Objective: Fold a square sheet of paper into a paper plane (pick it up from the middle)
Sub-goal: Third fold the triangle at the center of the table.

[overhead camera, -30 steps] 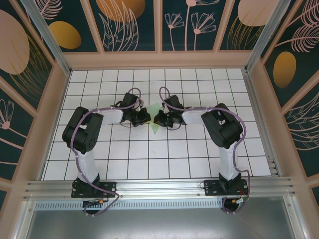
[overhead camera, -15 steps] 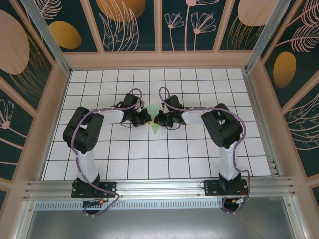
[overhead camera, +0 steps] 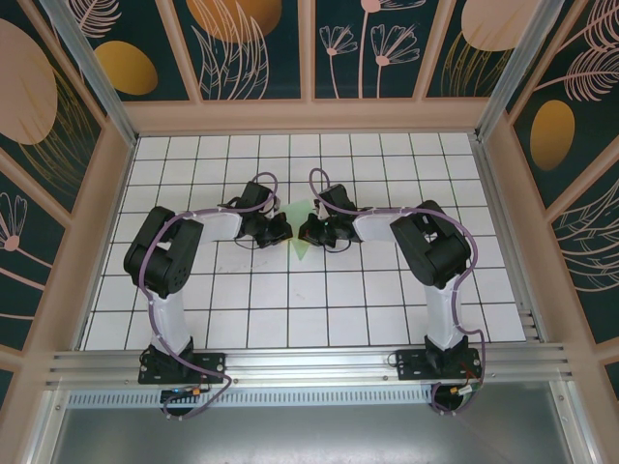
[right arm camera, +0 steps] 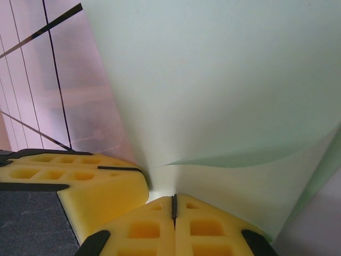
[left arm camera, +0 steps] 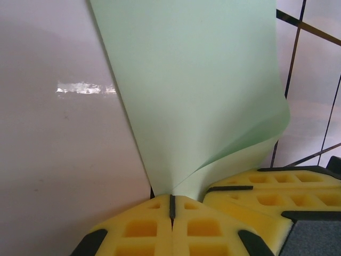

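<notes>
Sheet of paper (left arm camera: 202,80): pale mint, at mid-table, curled up off the tiles between both grippers.
Left gripper (left arm camera: 171,205): yellow pads pressed together, pinching the sheet.
Right gripper (right arm camera: 173,207): pads pressed together, pinching the sheet, just beside the left.
Table (overhead camera: 290,309): white grid tiles.

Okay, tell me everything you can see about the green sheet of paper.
The sheet of paper is thin, plain and pale mint-green, with no markings. It sits mid-table between the two arms, bowed rather than flat, and its edge curls softly near the pads. The left gripper and right gripper are each shut on it, their yellow pads pinching it from opposite sides. From the right wrist, one part of the sheet overlaps another.
</notes>
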You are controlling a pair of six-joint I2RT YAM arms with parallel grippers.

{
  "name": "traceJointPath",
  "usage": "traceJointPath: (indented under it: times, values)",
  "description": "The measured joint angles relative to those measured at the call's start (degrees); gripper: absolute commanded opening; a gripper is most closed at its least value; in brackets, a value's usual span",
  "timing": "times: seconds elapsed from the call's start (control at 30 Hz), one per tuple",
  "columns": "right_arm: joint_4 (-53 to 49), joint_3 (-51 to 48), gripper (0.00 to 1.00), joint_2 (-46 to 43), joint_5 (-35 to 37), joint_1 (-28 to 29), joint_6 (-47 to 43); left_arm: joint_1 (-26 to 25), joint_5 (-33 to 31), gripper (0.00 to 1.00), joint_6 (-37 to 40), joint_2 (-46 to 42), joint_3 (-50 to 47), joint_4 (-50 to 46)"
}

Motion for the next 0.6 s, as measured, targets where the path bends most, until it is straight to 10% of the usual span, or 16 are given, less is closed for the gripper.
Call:
traceJointPath:
  times: [0.6]
  values:
    - [-0.1,0.0,0.00,0.0,0.0,0.0,0.0,-0.5,0.3,0.00,0.4,0.0,0.8,0.0]
